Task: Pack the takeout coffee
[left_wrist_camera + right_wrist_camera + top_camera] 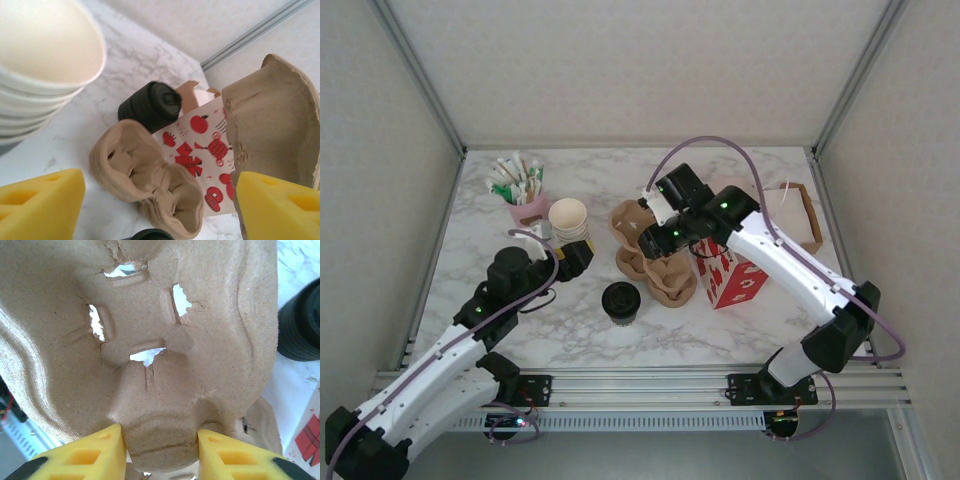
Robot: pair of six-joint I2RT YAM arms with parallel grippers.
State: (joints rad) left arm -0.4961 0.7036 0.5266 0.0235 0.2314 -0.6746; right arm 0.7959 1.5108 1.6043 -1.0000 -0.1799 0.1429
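Observation:
The takeout coffee [620, 302] stands on the marble table in front of the arms, its round black lid facing up. A black rim [147, 234] at the bottom edge of the left wrist view is probably that lid. My left gripper [575, 257] [160, 210] is open and empty, hanging just left of the coffee beside the cup stack. My right gripper [655, 228] [160, 450] is shut on the rim of a brown pulp cup carrier [150, 340] [275, 110], lifted and tilted above the stack of carriers [665, 275] [150, 175].
A stack of lidless cream cups [570, 220] [40, 60] stands close to my left gripper. A pink cup of sachets [525, 190] is behind it. A red-patterned white bag [730, 275] and a brown box [800, 215] are to the right. A black lid stack [150, 105] lies beyond the carriers.

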